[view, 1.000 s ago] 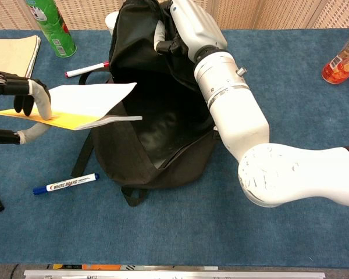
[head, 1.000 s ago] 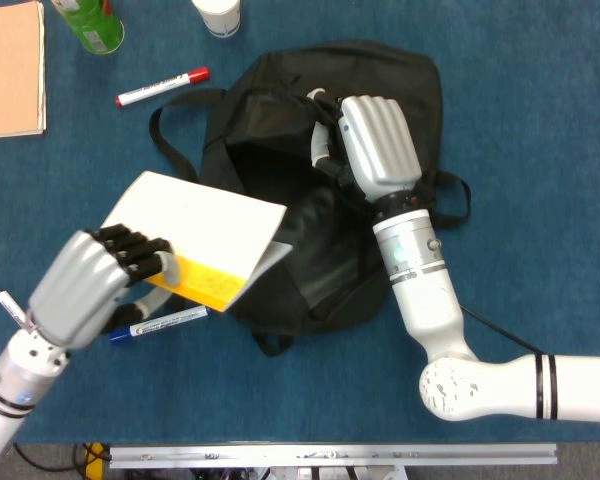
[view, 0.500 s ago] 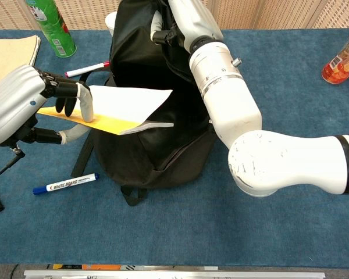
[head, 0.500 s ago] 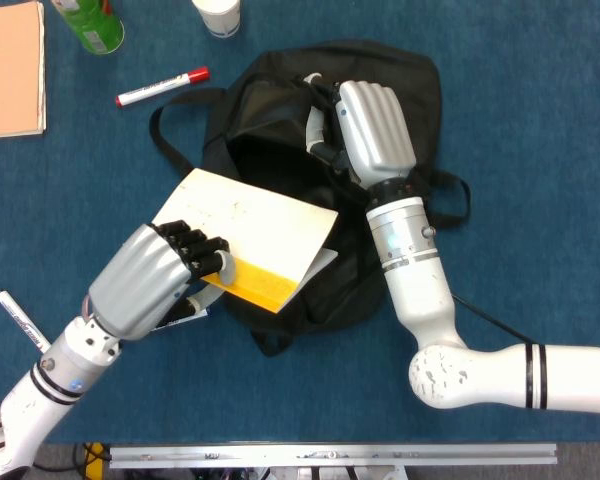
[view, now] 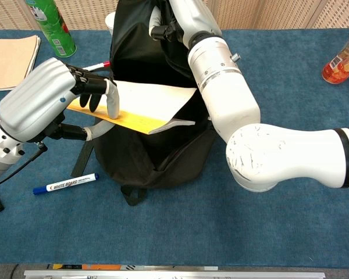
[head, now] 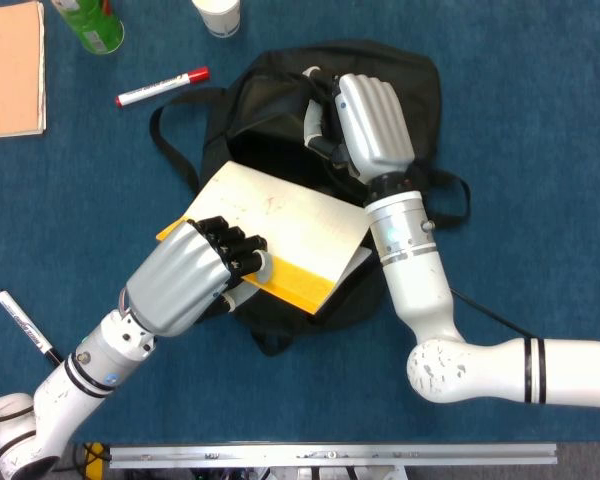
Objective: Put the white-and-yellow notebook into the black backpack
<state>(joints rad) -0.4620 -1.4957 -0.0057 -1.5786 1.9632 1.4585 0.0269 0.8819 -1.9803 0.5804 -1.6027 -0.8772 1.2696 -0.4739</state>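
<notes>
**Notebook over bag mouth: snag risk**

I am gripping the flat white-and-yellow notebook (view: 142,104) at its yellow end with my left hand (head: 195,275), fingers clenched over the cover. It is lying almost level across the opening of the soft black fabric backpack (view: 157,145), not yet inside. My right hand (head: 370,125) is grasping the backpack's upper rim, holding it open. I am judging that the leading corner may be catching the far wall or my right forearm, bending the pages; a slack rim could close the mouth.
</notes>
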